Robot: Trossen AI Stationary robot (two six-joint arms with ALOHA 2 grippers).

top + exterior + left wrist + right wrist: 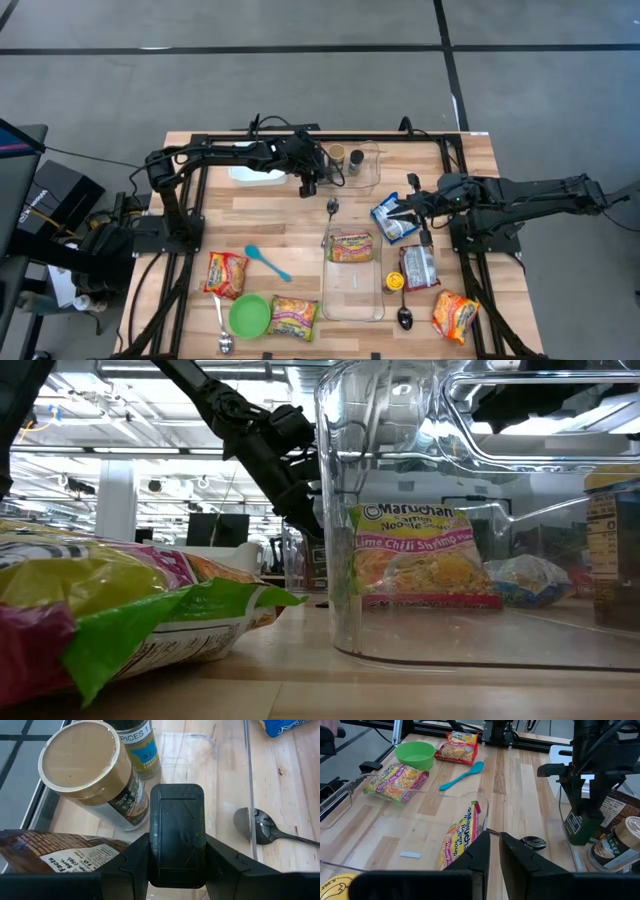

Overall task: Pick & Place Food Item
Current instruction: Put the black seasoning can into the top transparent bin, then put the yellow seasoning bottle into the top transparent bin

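My left gripper (308, 182) is at the table's far middle, by the near left corner of a small clear container (362, 168). It is shut on a dark green jar with a black top (578, 826). A gold-lidded jar (90, 765) and a spice jar (140, 745) stand in that container, with a brown packet (50, 855) beside them. My right gripper (495, 857) hovers over a blue packet (390, 220) at the right, its fingers almost together with nothing between them. A ramen packet (350, 247) leans inside a long clear container (352, 295). My left gripper pinches the dark jar's black top (177, 835) between its two fingers, one on each side. The fingers come from above, pointing down. The jar hangs upright below them (578, 832). Whether its base rests on anything, I cannot tell.
Near left lie a green bowl (250, 315), two ramen packets (227, 272) (293, 318), a teal spoon (268, 262) and a metal spoon (222, 330). Another metal spoon (332, 210) lies mid-table. At near right are a packet (418, 268), an orange packet (455, 315), a yellow lid (394, 282) and a spoon (404, 318).
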